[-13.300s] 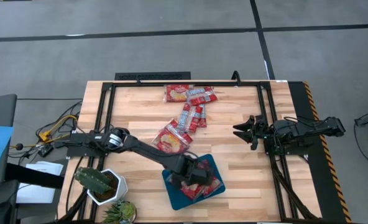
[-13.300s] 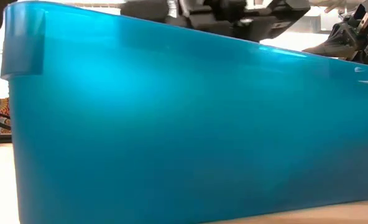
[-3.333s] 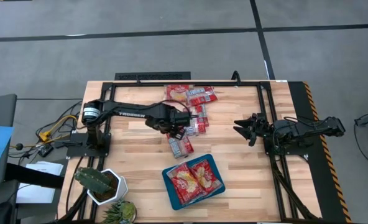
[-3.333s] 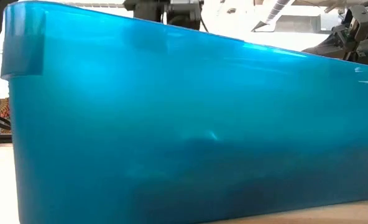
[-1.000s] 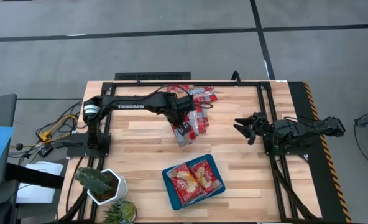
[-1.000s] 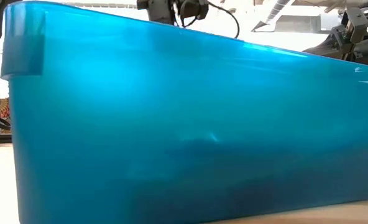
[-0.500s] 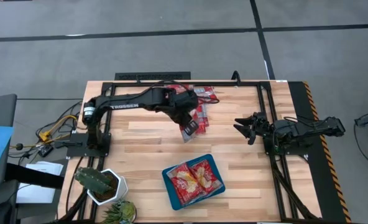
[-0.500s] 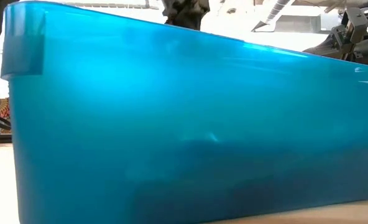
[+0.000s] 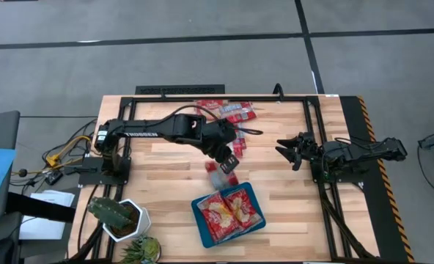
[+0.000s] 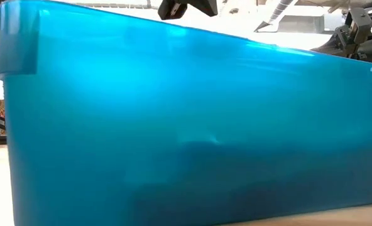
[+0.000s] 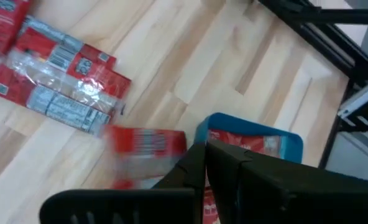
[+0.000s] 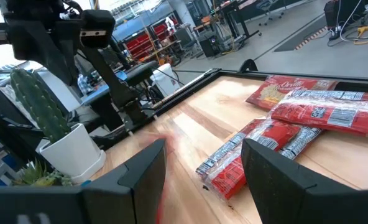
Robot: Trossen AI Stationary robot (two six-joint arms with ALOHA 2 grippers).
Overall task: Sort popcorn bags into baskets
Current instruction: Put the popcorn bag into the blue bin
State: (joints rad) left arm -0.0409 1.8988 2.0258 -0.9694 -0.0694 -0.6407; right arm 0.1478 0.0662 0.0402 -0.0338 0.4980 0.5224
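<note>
Carrying a narrow popcorn bag (image 9: 218,174) toward the basket (image 9: 202,229).

Left tool (image 9: 227,163) has swung from the packet pile (image 9: 228,114) at the table's far side to mid-table (image 9: 166,158); its fingers appear closed, and whether they grip the blurred bag just beside the basket's far rim I cannot tell, so a drop seems imminent or under way. Two wide packets (image 9: 228,213) already lie inside, leaving little free room by the far corner. Right tool (image 9: 284,149) waits, fingers spread and empty, over open wood near the right rail.
</note>
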